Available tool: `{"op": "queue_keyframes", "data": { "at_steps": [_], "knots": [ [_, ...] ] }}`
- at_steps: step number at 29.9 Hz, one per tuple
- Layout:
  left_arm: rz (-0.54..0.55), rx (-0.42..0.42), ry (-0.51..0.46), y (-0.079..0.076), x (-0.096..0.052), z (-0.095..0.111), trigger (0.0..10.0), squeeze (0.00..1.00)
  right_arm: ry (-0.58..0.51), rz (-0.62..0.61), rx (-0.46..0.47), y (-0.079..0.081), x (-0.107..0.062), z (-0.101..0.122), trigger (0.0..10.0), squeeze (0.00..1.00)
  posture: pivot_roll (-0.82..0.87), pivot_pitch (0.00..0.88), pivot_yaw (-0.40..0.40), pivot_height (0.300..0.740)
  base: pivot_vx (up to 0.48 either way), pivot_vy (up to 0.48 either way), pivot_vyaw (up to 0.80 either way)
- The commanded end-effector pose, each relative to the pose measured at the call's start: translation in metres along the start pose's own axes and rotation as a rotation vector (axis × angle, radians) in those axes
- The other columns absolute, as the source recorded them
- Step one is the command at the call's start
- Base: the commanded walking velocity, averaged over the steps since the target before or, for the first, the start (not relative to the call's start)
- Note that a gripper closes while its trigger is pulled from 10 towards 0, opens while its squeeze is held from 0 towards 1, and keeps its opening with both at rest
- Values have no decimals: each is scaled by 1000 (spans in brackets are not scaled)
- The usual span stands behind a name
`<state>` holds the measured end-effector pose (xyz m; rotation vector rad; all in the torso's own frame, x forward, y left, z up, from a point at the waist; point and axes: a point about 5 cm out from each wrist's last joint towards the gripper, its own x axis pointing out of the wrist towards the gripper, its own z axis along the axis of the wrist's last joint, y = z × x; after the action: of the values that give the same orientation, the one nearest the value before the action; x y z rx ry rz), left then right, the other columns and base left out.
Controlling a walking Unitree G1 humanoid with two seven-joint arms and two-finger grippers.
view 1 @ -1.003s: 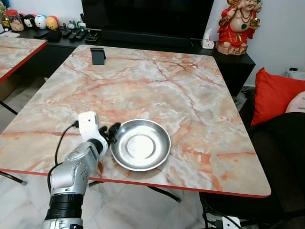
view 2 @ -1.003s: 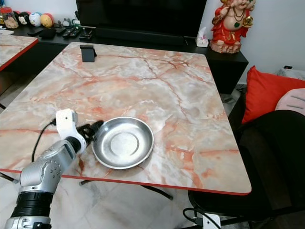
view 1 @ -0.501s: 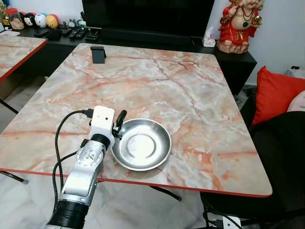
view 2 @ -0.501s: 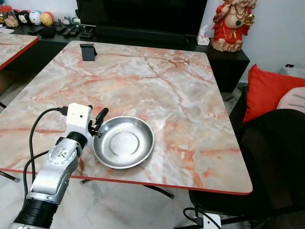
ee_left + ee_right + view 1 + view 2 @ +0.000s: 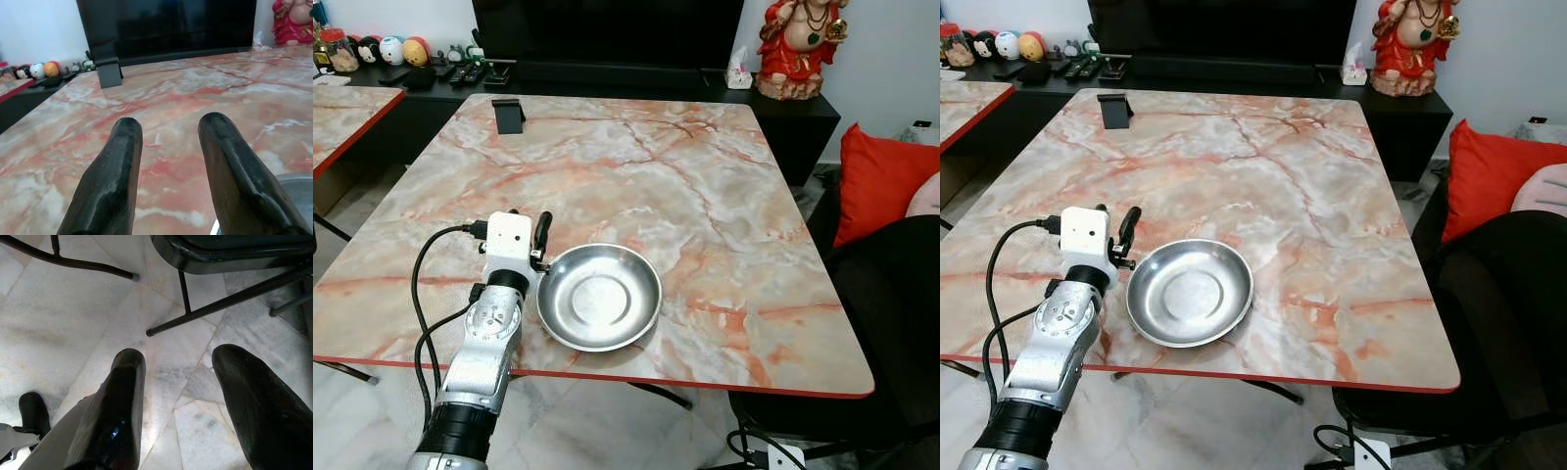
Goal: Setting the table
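Bowl (image 5: 599, 309) sitting on table (image 5: 724, 206) near front edge. Left gripper (image 5: 541, 235) hovering at bowl's 10 o'clock, fingers (image 5: 112, 181) apart, gripping nothing. Right gripper (image 5: 176, 382) hanging over floor (image 5: 58, 323), fingers parted, empty.

Bowl (image 5: 599, 310): polished metal, smooth, mirror-like; inner base reflects light. Table (image 5: 636, 186): marble-pattern top, peach with red veins, glossy sheen, thin red edge band. Left gripper (image 5: 168, 142): fingers (image 5: 110, 181) black, glossy plastic or rubber look, slightly textured. Left arm (image 5: 484, 348): brushed silver metal, white plastic camera housing. Right gripper (image 5: 176, 382): fingers glossier, black. Floor (image 5: 73, 323): pale marble tile, smooth. Statue (image 5: 795, 44): glazed, glossy red. Cushion (image 5: 881, 186): red cloth, matt.
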<state>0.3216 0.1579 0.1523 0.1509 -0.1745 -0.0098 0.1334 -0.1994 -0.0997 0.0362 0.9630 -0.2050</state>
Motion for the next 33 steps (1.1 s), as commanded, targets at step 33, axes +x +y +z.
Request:
{"op": "queue_keyframes", "data": {
  "at_steps": [33],
  "knots": [
    [-37, -27, -29, -11, -5, 1, 10000, 0, 16, 0, 29, 3, -3, -10, 10000, 0, 103, 0, -24, 731, 0, 113, 48]
  ]
}}
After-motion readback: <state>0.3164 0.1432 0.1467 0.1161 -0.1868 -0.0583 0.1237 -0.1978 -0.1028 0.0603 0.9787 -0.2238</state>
